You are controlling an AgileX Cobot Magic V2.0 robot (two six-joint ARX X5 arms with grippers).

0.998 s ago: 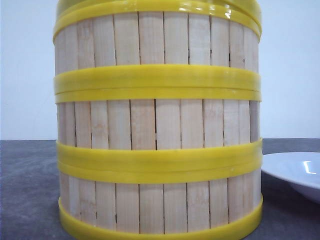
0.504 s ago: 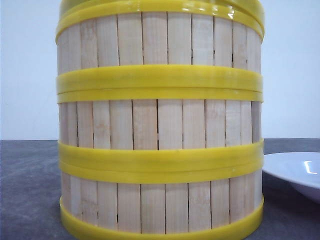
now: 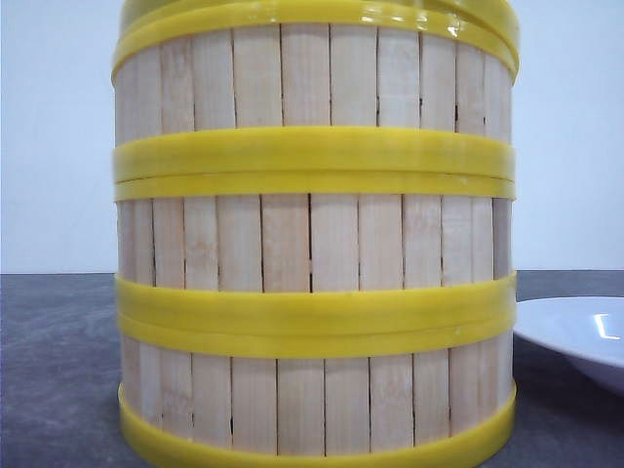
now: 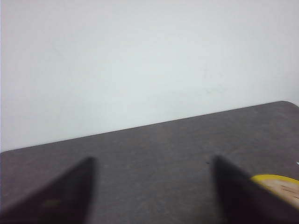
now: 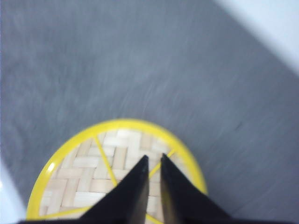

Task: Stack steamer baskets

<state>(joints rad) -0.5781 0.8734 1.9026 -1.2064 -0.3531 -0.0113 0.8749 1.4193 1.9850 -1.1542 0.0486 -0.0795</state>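
Observation:
Three steamer baskets stand stacked in one column close to the front camera: the bottom one [image 3: 312,405], the middle one [image 3: 312,239] and the top one [image 3: 312,83]. A further yellow rim [image 3: 312,10] caps the column at the frame's top edge. My right gripper [image 5: 154,157] hangs shut above a round woven-top lid [image 5: 84,172] with a yellow rim, holding nothing. My left gripper [image 4: 153,158] is open over bare table, and a piece of a yellow-rimmed round thing [image 4: 275,179] shows beside one finger. Neither gripper appears in the front view.
A white plate [image 3: 575,336] sits on the dark grey table [image 3: 58,370] just right of the column. A white edge [image 5: 7,196] shows beside the lid in the right wrist view. A pale wall [image 4: 140,60] rises behind the table.
In the front view the column of baskets has shifted slightly to the right; the plate has stayed put.

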